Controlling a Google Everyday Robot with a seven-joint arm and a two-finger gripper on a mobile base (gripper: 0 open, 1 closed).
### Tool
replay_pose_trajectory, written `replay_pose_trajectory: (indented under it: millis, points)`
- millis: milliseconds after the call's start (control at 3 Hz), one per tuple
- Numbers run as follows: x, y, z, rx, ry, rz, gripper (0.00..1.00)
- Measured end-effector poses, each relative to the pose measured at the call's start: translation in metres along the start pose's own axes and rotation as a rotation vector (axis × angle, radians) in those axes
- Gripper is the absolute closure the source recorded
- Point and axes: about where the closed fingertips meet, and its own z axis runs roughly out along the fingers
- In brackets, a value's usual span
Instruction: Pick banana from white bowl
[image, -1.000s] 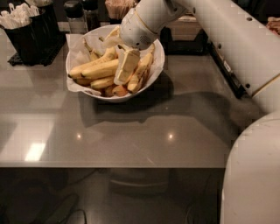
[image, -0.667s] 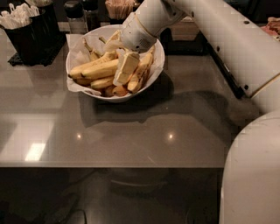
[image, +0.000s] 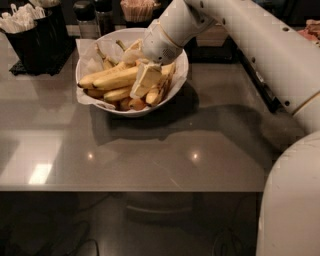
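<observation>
The white bowl (image: 178, 59), lined with crinkled white paper, stands at the back of the grey table and holds a pile of bananas. The long, clean yellow banana (image: 116, 79) lies across the left side of the pile, its tip pointing left. My gripper (image: 146, 82) reaches down into the bowl from the upper right. It rests on the pile at the banana's right end and hides that end. Short orange-yellow bananas (image: 131, 103) lie beneath, at the front of the bowl.
A black holder with white utensils (image: 31, 31) stands at the back left. Dark shakers (image: 86, 16) and a container of brown items (image: 138, 9) stand behind the bowl. My white arm (image: 260, 45) crosses the right side. The table's front edge (image: 130, 190) is near.
The gripper stays down in the bowl on the bananas, almost in the same place. The arm above it has shifted only slightly.
</observation>
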Motion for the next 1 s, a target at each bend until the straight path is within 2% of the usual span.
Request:
replay_pose_trajectory:
  millis: [333,667,1000]
  points:
    - [0.0016,0.0006,-0.0019,-0.001,0.006,0.009,0.34]
    - [-0.0016,-0.0007,-0.0061,-0.001,0.006,0.009,0.40]
    - [-0.0047,-0.0019,-0.0100,-0.001,0.006,0.009,0.55]
